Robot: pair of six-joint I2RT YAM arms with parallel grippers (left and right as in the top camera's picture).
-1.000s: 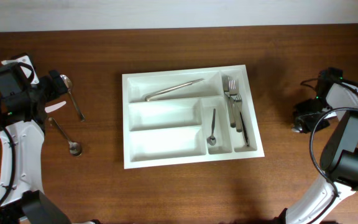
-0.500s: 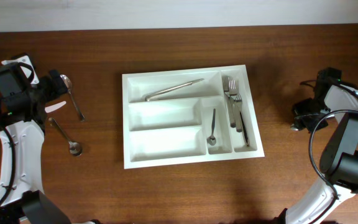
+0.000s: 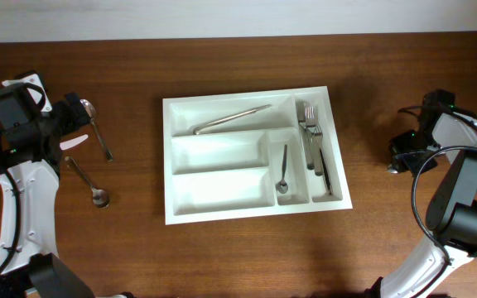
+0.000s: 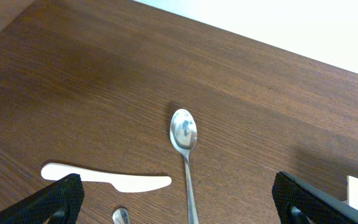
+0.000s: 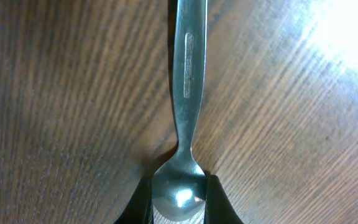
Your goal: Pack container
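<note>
The container (image 3: 174, 157), a white cutlery tray, lies mid-table. It holds a long metal utensil (image 3: 230, 120) in its top compartment, a small spoon (image 3: 282, 170) in the short vertical one and forks and knives (image 3: 313, 147) in the right one. My right gripper (image 3: 399, 159) is far to the tray's right. In the right wrist view it (image 5: 178, 198) is shut on the bowl of a metal spoon (image 5: 188, 68) low over the wood. My left gripper (image 3: 71, 122) is open over a spoon (image 4: 184, 134) and a white plastic knife (image 4: 104, 177); in the left wrist view the gripper (image 4: 179, 211) is empty.
Left of the tray lie a spoon (image 3: 98, 131), the white knife (image 3: 74, 142) and a second spoon (image 3: 88, 184), whose handle tip shows in the left wrist view (image 4: 120, 216). The table's far edge runs along the top.
The right wrist has shifted very slightly. The left arm, the tray and the loose cutlery have not moved.
</note>
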